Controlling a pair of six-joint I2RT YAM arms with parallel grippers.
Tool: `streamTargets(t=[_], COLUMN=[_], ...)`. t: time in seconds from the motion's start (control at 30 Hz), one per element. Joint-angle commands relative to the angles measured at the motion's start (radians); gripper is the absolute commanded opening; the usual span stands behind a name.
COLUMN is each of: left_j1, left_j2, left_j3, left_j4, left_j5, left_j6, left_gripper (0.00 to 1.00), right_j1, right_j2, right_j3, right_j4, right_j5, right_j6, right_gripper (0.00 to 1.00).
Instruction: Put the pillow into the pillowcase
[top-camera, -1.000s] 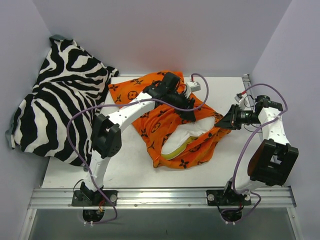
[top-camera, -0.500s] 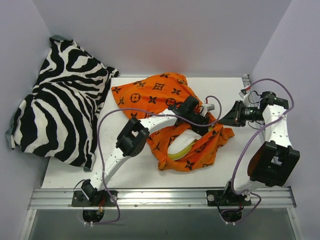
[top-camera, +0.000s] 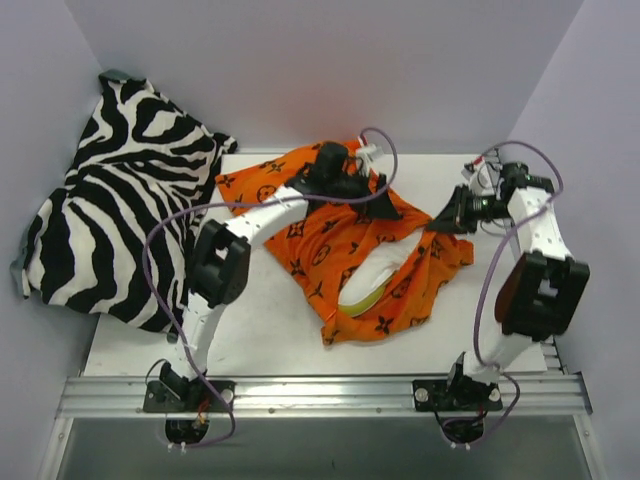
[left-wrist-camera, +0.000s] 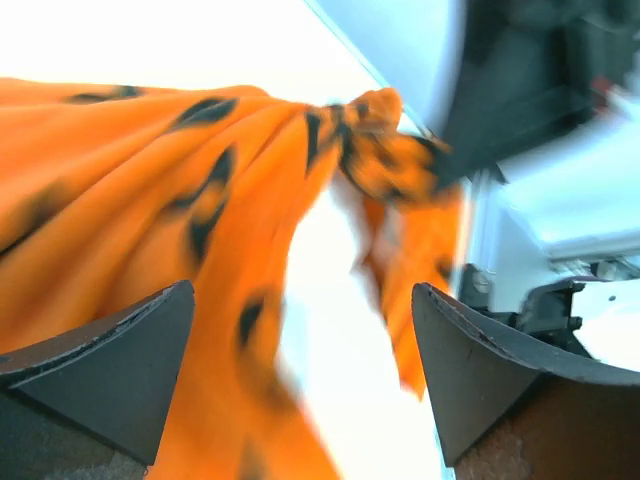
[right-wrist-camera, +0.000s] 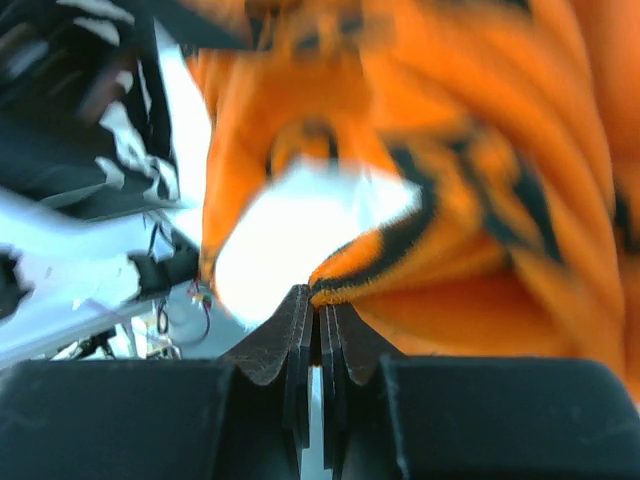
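Note:
The orange pillowcase (top-camera: 330, 225) with dark motifs lies crumpled at mid-table. The white pillow (top-camera: 372, 280) with yellow piping shows in its mouth, which faces the near side; most of the pillow is hidden inside. My left gripper (top-camera: 378, 203) hovers over the far part of the pillowcase. In the left wrist view its jaws stand wide open (left-wrist-camera: 302, 292) with blurred orange fabric (left-wrist-camera: 130, 230) beneath and nothing gripped. My right gripper (top-camera: 440, 218) is at the pillowcase's right corner. In the right wrist view it is shut (right-wrist-camera: 322, 296) on a dark-edged fold of pillowcase (right-wrist-camera: 420, 240).
A black-and-white zebra-striped cloth (top-camera: 120, 210) is heaped against the left wall, partly off the table (top-camera: 250, 330). Grey walls enclose the back and both sides. A metal rail (top-camera: 320, 392) carrying the arm bases runs along the near edge.
My left gripper drew back from the pillowcase's mouth to its far side and opened. My right gripper moved farther back with the corner, stretching the fabric. More pillow is covered.

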Motion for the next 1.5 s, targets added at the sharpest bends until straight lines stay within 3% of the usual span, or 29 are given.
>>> streamTargets(t=[0.0, 0.13, 0.3, 0.37, 0.4, 0.43, 0.6, 0.73, 1.0, 1.3, 1.4, 1.43, 1.47], left_j1=[0.058, 0.105, 0.111, 0.102, 0.100, 0.094, -0.034, -0.164, -0.311, -0.308, -0.253, -0.241, -0.224], left_j2=[-0.224, -0.325, -0.381, -0.369, -0.358, -0.358, -0.338, -0.266, -0.053, 0.026, 0.053, 0.062, 0.073], left_j3=[-0.089, -0.247, -0.474, -0.485, -0.465, -0.452, -0.278, -0.089, 0.131, -0.011, 0.051, 0.081, 0.166], left_j4=[-0.178, -0.355, -0.456, -0.464, -0.460, -0.449, -0.426, -0.485, -0.591, -0.533, -0.574, -0.594, -0.622], left_j5=[-0.061, -0.176, -0.206, -0.184, -0.164, -0.150, -0.285, -0.446, -0.734, -0.931, -0.853, -0.812, -0.679], left_j6=[0.152, 0.322, 0.548, 0.542, 0.537, 0.531, 0.647, 0.869, 1.008, 1.028, 0.958, 0.933, 0.875], left_gripper=[0.97, 0.95, 0.84, 0.83, 0.82, 0.82, 0.94, 0.98, 0.97, 0.98, 0.72, 0.59, 0.38], right_j1=[0.072, 0.132, 0.213, 0.221, 0.213, 0.203, 0.063, -0.032, -0.026, 0.006, 0.020, 0.028, 0.034], right_j2=[0.168, 0.348, 0.477, 0.452, 0.433, 0.373, 0.155, -0.003, -0.062, -0.015, -0.029, -0.031, -0.028], right_j3=[0.180, 0.497, 0.668, 0.624, 0.584, 0.541, 0.260, 0.119, -0.159, -0.295, -0.312, -0.317, -0.318], right_j4=[0.166, 0.179, 0.188, 0.183, 0.176, 0.171, 0.171, 0.153, 0.142, 0.285, 0.283, 0.280, 0.280], right_j5=[0.025, 0.049, 0.027, 0.017, 0.019, 0.029, 0.089, 0.080, 0.008, 0.105, 0.129, 0.149, 0.163], right_j6=[0.112, 0.152, 0.143, 0.154, 0.154, 0.145, 0.180, 0.213, 0.249, 0.367, 0.359, 0.356, 0.353], right_gripper=[0.00, 0.00, 0.00, 0.16, 0.33, 0.40, 0.59, 0.57, 0.43, 0.41, 0.41, 0.41, 0.41])
